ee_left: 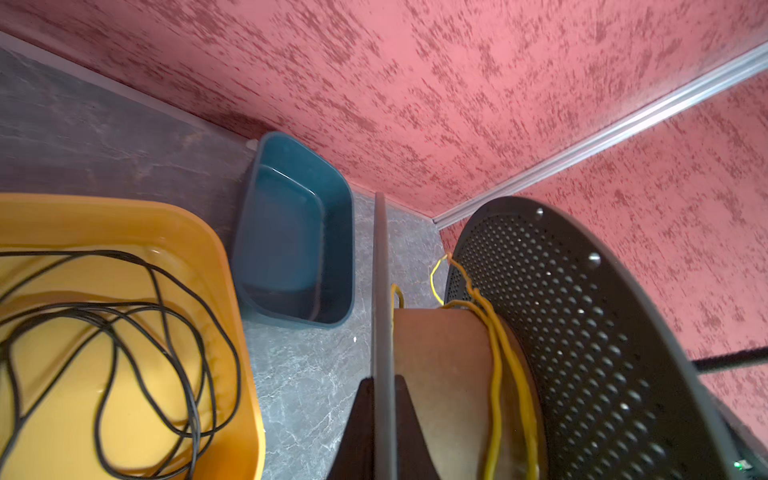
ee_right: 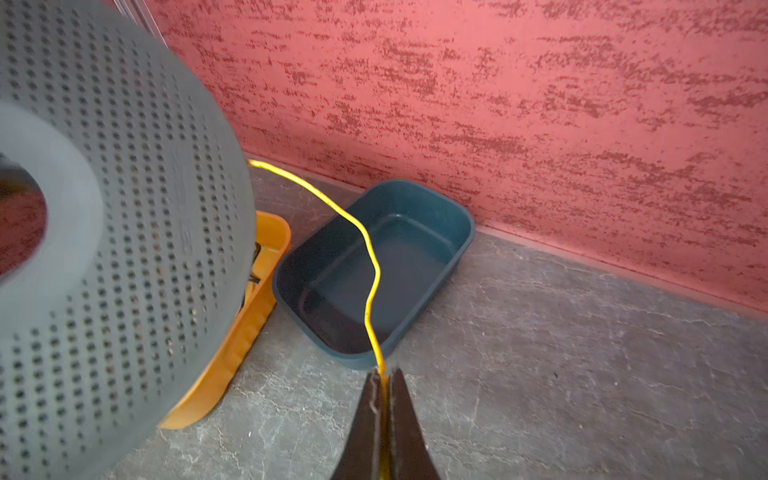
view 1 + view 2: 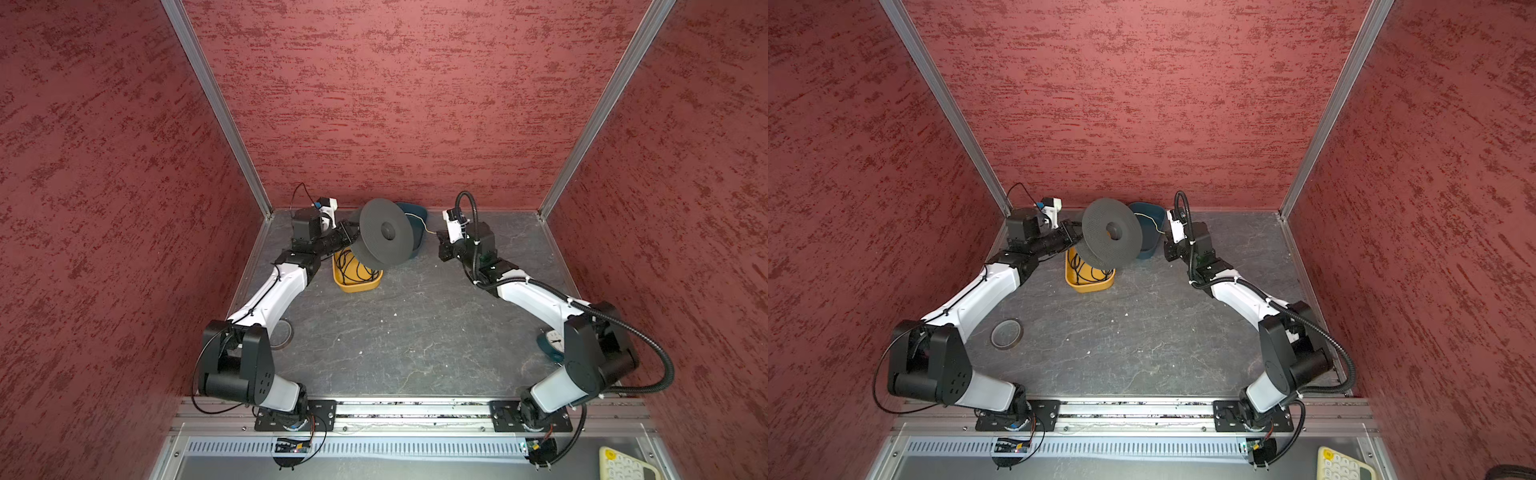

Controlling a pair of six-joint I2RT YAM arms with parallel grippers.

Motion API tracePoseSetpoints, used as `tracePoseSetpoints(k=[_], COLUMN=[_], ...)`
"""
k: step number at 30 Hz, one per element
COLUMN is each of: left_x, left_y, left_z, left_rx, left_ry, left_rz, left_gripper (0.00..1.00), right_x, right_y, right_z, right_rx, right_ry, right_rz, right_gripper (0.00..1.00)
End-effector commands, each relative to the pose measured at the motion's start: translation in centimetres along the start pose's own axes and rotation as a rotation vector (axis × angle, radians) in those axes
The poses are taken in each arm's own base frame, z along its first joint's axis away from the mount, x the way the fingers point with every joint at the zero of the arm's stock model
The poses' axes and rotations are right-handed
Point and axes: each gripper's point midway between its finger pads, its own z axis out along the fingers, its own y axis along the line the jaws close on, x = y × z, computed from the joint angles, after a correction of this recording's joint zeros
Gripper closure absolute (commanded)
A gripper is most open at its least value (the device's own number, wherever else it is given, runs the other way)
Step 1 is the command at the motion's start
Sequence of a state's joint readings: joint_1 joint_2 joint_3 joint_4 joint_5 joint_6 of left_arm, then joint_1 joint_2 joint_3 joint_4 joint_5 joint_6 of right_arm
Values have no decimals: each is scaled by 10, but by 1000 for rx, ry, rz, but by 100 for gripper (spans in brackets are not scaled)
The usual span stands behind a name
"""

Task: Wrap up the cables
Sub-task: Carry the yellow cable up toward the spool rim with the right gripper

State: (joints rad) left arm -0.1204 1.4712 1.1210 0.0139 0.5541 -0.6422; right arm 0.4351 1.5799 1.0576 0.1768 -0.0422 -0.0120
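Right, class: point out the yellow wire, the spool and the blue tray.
yellow wire [image 2: 376, 266], right wrist view, middle of its free span.
spool [image 3: 374, 245], a top view, perforated flange.
blue tray [image 1: 282, 241], left wrist view, bare floor.

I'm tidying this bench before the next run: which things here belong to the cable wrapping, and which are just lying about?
In use: yellow wire, pinched by the right gripper; grey spool, flange clamped by the left gripper.

Lying about for now: yellow tray holding a black cable; empty blue tray; tape roll; clock; calculator.
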Motion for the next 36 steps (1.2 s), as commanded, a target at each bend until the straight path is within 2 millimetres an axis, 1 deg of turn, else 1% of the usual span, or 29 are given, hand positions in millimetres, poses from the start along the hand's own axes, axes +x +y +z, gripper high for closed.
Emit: tracePoseSetpoints(k=[1,5,8,15,19,21,24,26,31,33,36], left_x=[-50,-74,-86,-104,-110,-110,-107,-104,-89,-82,-68], left_y=[-34,-22,-11,12,18,17,12,9,-2,-8,-18], left_z=[-15,-16,-14,-8,-5,-2,6,13,29,37,48], left_rx=[69,44,16,-83,-123,-128,-140,-152,-189,-189,-180], left_ry=[-127,-192,-238,-325,-376,-388,-392,-385,-359,-339,-295], left_rz=[49,-14,-50,-50,-31,-20,9,34,121,157,211], left_gripper=[100,100,100,100,100,100,100,100,100,100,100], right_x=[12,32,42,50,55,58,63,62,58,49,28], right_y=[4,25,40,79,106,122,155,175,214,224,232], right_z=[0,1,1,-11,-16,-18,-23,-25,-29,-30,-31], right_rx=[48,63,62,30,-26,-64,-174,-229,-347,-374,-391], right_ry=[56,108,128,109,99,94,84,67,54,33,-5], right_rz=[-68,-150,-199,-303,-358,-381,-429,-444,-500,-513,-510], right_gripper=[100,100,100,100,100,100,100,100,100,100,100])
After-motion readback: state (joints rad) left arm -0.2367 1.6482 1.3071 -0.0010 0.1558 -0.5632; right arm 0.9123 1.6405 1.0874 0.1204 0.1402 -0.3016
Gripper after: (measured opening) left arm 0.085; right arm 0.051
